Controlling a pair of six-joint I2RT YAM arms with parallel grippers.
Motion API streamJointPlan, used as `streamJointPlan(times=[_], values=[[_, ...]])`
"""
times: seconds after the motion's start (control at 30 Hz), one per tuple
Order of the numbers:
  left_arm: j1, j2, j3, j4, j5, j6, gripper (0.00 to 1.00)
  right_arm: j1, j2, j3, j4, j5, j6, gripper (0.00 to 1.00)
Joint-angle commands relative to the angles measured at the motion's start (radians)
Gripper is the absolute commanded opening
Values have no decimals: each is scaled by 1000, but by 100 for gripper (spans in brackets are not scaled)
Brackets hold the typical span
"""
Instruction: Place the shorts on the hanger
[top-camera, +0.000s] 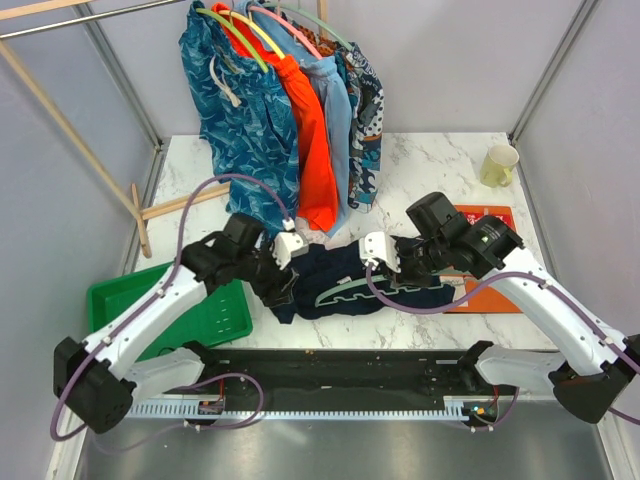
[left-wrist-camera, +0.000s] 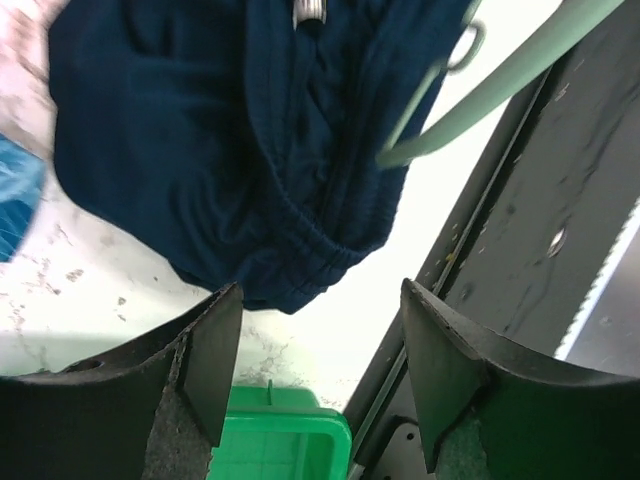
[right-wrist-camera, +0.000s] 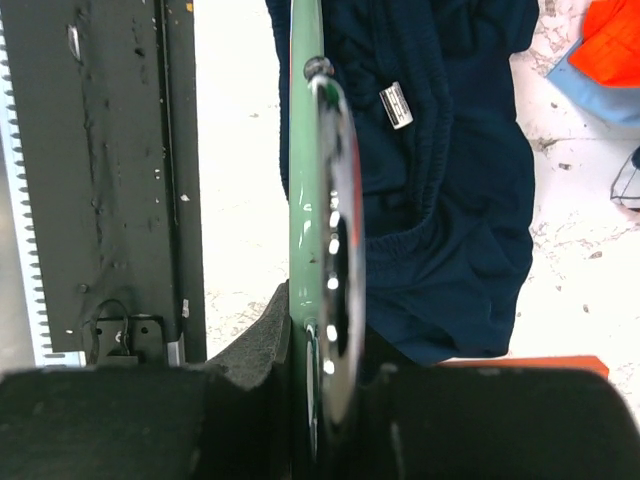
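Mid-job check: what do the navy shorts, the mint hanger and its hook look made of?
The shorts: soft matte fabric, wrinkled, gathered waistband. The hanger: smooth pale-green plastic, probably, with slight sheen. Its hook: polished metal, judging by mirror-like glints.

Legible text: none. Item: small white tag (right-wrist-camera: 397, 104) sewn on shorts (right-wrist-camera: 450, 220), just right of hanger (right-wrist-camera: 302, 150). Dark print lines on tag, too small to read. Brand, size, numbers: cannot tell.

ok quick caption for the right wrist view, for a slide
Right gripper clamped on the mint-green hanger at its metal hook, navy shorts lying against it on the marble table.
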Motion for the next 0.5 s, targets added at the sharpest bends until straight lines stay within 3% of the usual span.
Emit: streamJointPlan(times=[0.0, 0.13, 0.27, 0.33, 0.37, 0.4, 0.47], values=[[-97, 58, -33, 59, -137, 57, 71, 2, -24, -41, 96, 22, -19, 0], [-119, 109, -56, 129, -202, 49, 72, 4, -4, -67, 130, -8, 2, 0], [-123, 162, -47, 149, -170, 32, 70, 2, 7, -81, 165, -30, 4, 0], [-128, 184, -55, 149, -163, 31, 63, 2, 16, -81, 184, -31, -4, 0], [-128, 187, -59, 149, -159, 34, 55, 2, 19, -84, 193, -33, -7, 0], [-128, 186, -63, 151, -145, 46, 40, 2, 22, -92, 208, -42, -10, 0], [-128, 170, -72, 151, -107, 64, 26, 1, 22, -107, 230, -47, -12, 0]])
